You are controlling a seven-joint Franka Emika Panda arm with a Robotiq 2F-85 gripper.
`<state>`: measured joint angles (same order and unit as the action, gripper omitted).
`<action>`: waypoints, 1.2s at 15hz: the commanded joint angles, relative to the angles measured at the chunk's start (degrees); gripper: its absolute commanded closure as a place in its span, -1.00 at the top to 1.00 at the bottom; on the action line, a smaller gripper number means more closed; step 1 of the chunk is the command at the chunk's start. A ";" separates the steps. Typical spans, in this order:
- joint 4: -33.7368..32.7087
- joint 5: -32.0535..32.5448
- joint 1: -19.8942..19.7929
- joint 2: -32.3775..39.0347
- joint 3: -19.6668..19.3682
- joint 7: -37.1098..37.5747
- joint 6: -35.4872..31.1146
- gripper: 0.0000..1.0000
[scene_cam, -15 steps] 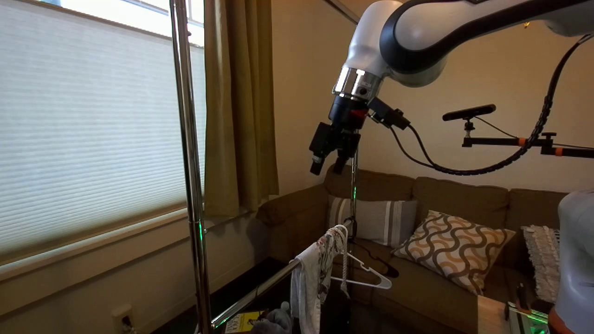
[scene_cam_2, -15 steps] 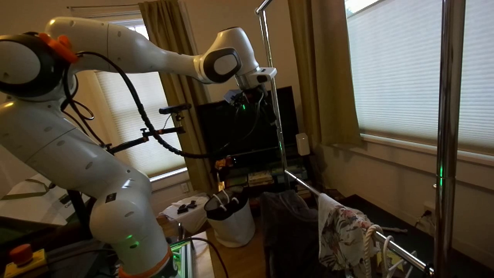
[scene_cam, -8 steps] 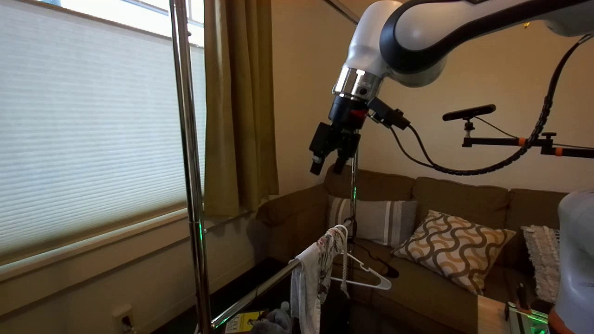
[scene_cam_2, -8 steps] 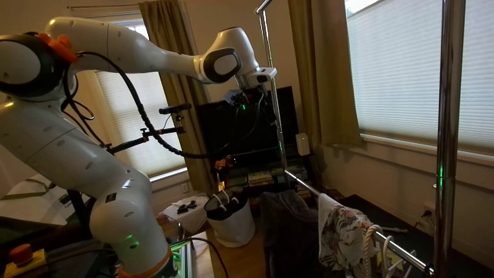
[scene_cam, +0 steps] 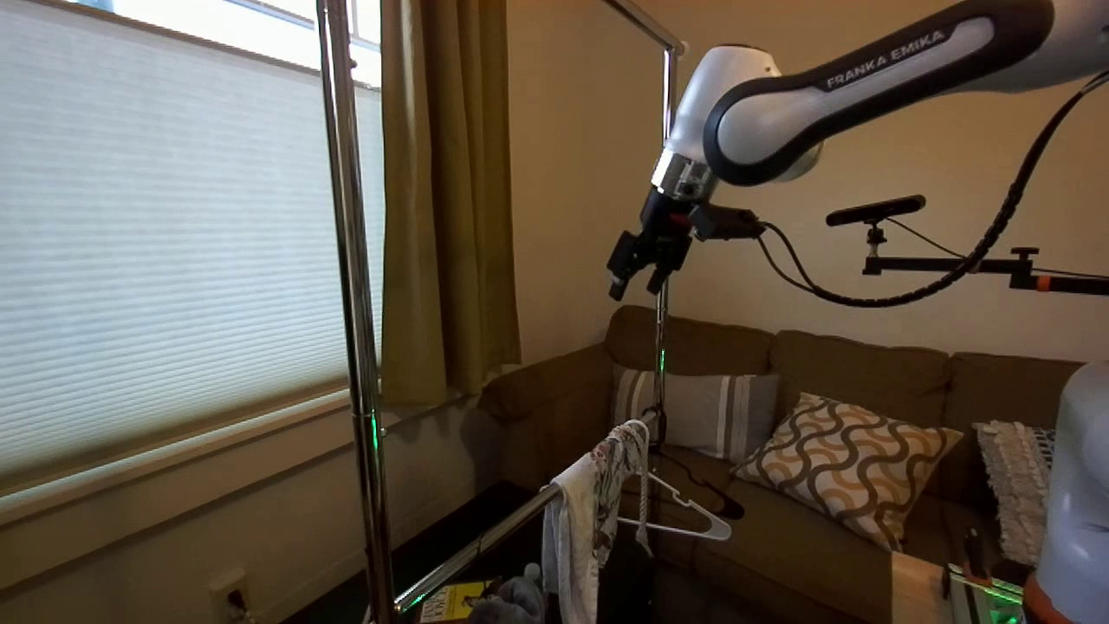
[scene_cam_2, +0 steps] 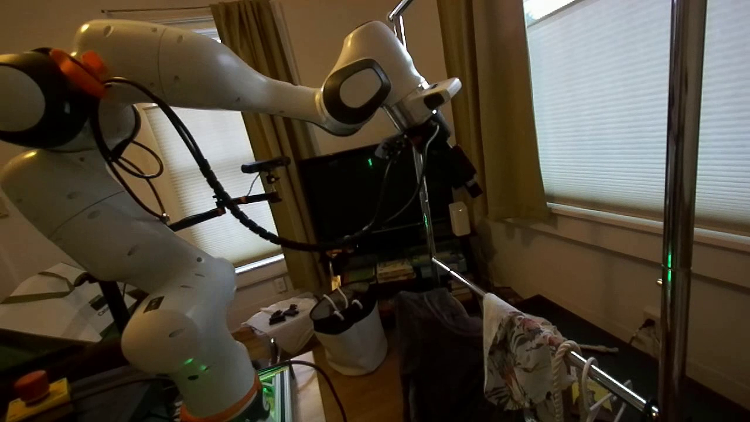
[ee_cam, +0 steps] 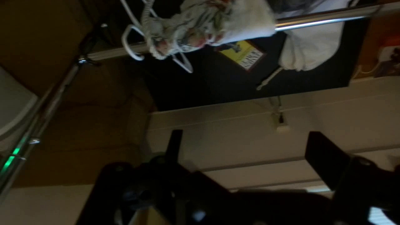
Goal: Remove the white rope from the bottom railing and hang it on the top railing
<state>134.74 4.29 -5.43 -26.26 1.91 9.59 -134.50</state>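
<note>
The white rope (scene_cam_2: 558, 378) loops over the bottom railing (scene_cam_2: 612, 384), between a floral cloth and a white hanger. Its twisted strand (scene_cam: 643, 507) hangs down past the cloth, and the wrist view shows the rope (ee_cam: 146, 23) toward the upper left, by the cloth's end. Only an end section of the top railing (scene_cam: 643, 19) comes into the exterior views. My gripper (scene_cam: 635, 290) is well above the bottom railing and lower than the top one, touching neither. Its fingers stand wide apart in the wrist view, open, with only wall showing between the fingertips (ee_cam: 245, 132).
The rack's upright poles (scene_cam: 351, 286) stand at both ends. A floral cloth (scene_cam_2: 518, 360) and a white hanger (scene_cam: 684, 527) share the low bar. A dark garment (scene_cam_2: 436, 346) hangs nearby, and a sofa (scene_cam: 832, 381) lies behind. A dark tabletop (ee_cam: 206, 90) holds a yellow book.
My arm has swung within the last half second; the gripper moved up and right in an exterior view, past the rack's pole in another. The rope has not moved.
</note>
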 commanded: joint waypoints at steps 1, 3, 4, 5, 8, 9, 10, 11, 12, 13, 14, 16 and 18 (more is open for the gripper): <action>2.49 7.29 -4.93 5.37 -2.75 -1.76 -1.04 1.00; 4.43 10.89 -7.38 8.89 -4.28 -0.55 -1.41 1.00; 5.69 12.12 -8.61 10.61 -5.32 0.53 -1.07 1.00; 6.84 13.37 -9.73 12.52 -6.24 1.80 -0.89 1.00; 9.27 17.90 -12.36 17.93 -8.73 6.85 -0.21 1.00; 8.85 17.21 -12.43 18.95 -9.80 7.65 0.54 1.00; 8.75 15.88 -10.88 17.19 -9.88 4.64 -0.15 1.00; 8.87 16.05 -11.21 18.53 -10.58 5.38 -0.16 1.00; 8.81 16.05 -11.32 19.32 -10.96 5.73 -0.16 1.00; 8.70 16.04 -11.32 19.63 -11.04 5.99 -0.17 1.00; 8.63 12.77 -10.19 19.28 -11.01 2.26 -1.33 1.00; 8.38 5.90 -6.89 19.07 -9.72 -3.30 -1.25 1.00; 8.02 1.94 -3.82 20.93 -7.90 -4.74 -1.96 1.00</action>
<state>142.66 11.77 -13.34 -6.55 -7.31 8.04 -135.42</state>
